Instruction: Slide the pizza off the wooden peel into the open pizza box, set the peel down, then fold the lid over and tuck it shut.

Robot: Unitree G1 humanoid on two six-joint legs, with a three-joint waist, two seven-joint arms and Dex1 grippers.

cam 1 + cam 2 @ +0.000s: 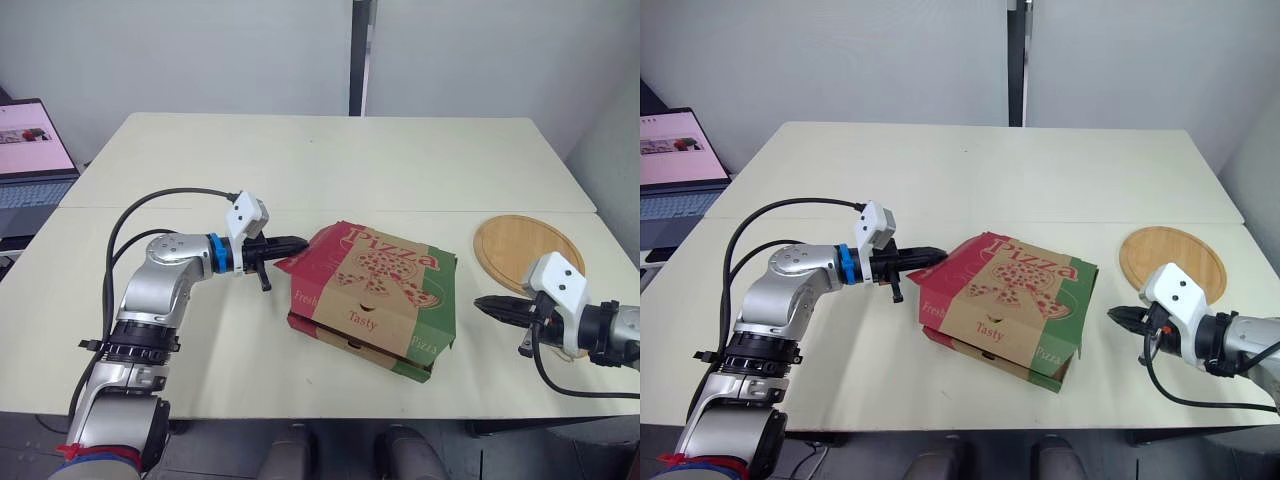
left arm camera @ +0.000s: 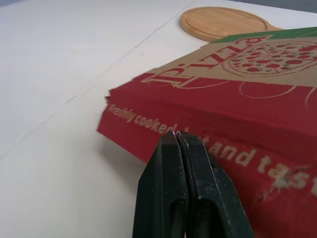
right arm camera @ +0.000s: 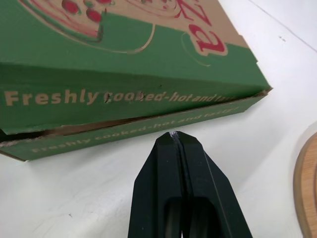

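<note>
Head view, box [image 1: 372, 300]: I see it on the counter [image 1: 300, 160] near the front edge, with the lid [image 1: 385, 262] down but sitting askew over the base.
Head view, peel [image 1: 520, 250]: it lies flat on the counter to the right of the box, apart from it.
Head view, left end effector [image 1: 300, 243]: its tip is against the lid's red left flap.
Head view, right end effector [image 1: 480, 303]: it hangs low, just right of the box's green side, and points at it without touching.
Head view, laptop [image 1: 30, 150]: it is open, off the counter's far left corner.
Left wrist, left end effector: I read the fingers [image 2: 163, 188] as pressed together, with the tip on the red lettered flap.
Right wrist, right end effector: its fingers are pressed together too, with the tip just short of the green side. There I see a gap between lid flap and base.
</note>
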